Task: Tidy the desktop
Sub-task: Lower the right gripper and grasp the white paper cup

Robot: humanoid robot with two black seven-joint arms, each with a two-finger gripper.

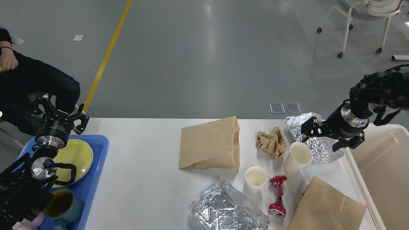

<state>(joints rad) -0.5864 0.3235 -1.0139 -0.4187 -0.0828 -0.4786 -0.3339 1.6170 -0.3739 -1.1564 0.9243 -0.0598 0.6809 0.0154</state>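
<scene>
The desktop (143, 179) fills the lower middle of the head view, flanked by a cream bin (377, 159) at its right edge and a blue tray (96, 179) at its left edge. Litter is gathered on the right half: a brown paper bag (209, 143) near the far edge, a second paper bag (326, 207) at the near right corner, a foil sheet (228, 212) at the near edge, a foil pouch (314, 148) at the far right corner, a crumpled paper ball (271, 140), two paper cups (297, 157) (255, 179) and a crushed red can (277, 196).

The right gripper (321, 137) is seen directly above the foil pouch, jaws spread wide and holding nothing; contact cannot be confirmed. The pouch's long axis runs from the far edge toward the bin, roughly across the jaw opening. The right arm is judged far nearer. The left gripper (59, 113) hangs over the tray's far edge, opened wide and empty.
</scene>
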